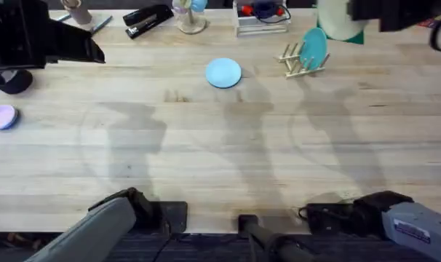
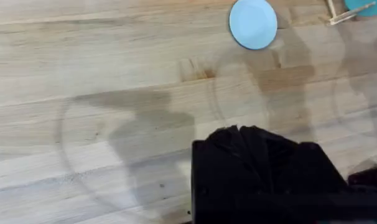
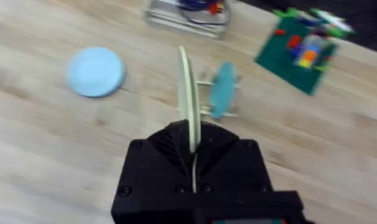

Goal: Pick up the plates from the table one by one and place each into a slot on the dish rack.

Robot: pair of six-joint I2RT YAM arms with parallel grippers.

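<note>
A cream-yellow plate (image 3: 188, 99) stands edge-on between my right gripper's (image 3: 193, 146) black fingers, which are shut on it. In the overhead view that plate (image 1: 337, 20) hangs high, above and just right of the dish rack (image 1: 302, 64). A teal-blue plate (image 1: 314, 47) stands upright in the rack's pegs, and the right wrist view has that plate (image 3: 223, 90) just behind the held one. A light blue plate (image 1: 223, 73) lies flat on the table (image 1: 220, 160), left of the rack. My left gripper (image 2: 241, 134) is shut and empty, well short of the light blue plate (image 2: 253, 23).
A small pink disc (image 1: 2, 116) lies at the table's left edge. Along the far edge are a black stapler (image 1: 148, 18), a white wire tray (image 1: 260, 18) and a green base with bricks (image 3: 300, 46). The near half of the table is bare wood.
</note>
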